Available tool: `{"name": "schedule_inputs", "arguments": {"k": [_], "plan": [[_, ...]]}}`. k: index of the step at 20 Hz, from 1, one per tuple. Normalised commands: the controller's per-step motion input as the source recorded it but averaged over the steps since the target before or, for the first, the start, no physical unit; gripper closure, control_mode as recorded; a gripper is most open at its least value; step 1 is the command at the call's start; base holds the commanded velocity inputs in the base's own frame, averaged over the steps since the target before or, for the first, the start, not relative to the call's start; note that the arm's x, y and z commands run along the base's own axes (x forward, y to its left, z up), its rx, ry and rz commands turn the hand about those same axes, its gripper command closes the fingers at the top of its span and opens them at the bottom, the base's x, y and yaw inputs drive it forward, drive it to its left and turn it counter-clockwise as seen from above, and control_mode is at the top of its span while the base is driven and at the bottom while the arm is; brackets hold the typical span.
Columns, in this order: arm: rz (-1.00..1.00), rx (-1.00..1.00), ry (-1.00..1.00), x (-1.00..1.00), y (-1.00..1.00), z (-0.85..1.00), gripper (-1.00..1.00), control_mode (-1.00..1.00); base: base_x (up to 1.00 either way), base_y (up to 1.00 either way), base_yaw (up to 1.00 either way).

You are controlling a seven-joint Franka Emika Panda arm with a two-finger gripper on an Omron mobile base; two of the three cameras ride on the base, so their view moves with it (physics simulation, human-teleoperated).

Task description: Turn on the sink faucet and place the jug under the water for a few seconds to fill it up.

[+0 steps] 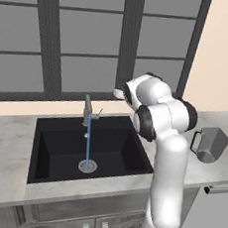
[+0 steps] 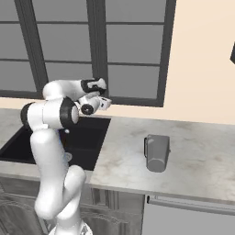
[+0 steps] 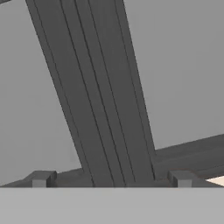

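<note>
Water (image 1: pixel 87 145) is running from the sink faucet (image 1: pixel 88 112) into the sink (image 1: pixel 58 145), so that's done, but the jug (image 1: pixel 210 144) sits untouched on the bench (image 2: pixel 193 151), gripper (image 3: pixel 111 178) spread and empty up by the window (image 3: pixel 100 87).

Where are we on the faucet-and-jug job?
Done: faucet is on, water streams into the sink. In hand: nothing; the gripper is open, empty, facing the window. Left: the jug sits on the counter, not yet under the stream.
</note>
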Motion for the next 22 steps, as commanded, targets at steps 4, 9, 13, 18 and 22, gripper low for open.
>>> {"name": "schedule_inputs", "arguments": {"k": [4,9,13,18,22], "plan": [[0.01,0.41,-0.01,-0.23,-0.73,0.75,-1.00,-1.00,0.00,0.00,0.00],[0.00,0.17,0.06,-0.31,-0.25,0.79,-1.00,-1.00,0.00,0.00,0.00],[0.00,-0.02,0.15,-0.35,-0.10,0.66,-1.00,-1.00,0.00,0.00,0.00],[0.00,-0.09,0.18,-0.45,-0.16,0.56,-1.00,-1.00,0.00,0.00,0.00],[0.00,-0.11,0.23,-0.46,-0.21,0.50,-1.00,-1.00,0.00,0.00,0.00]]}}
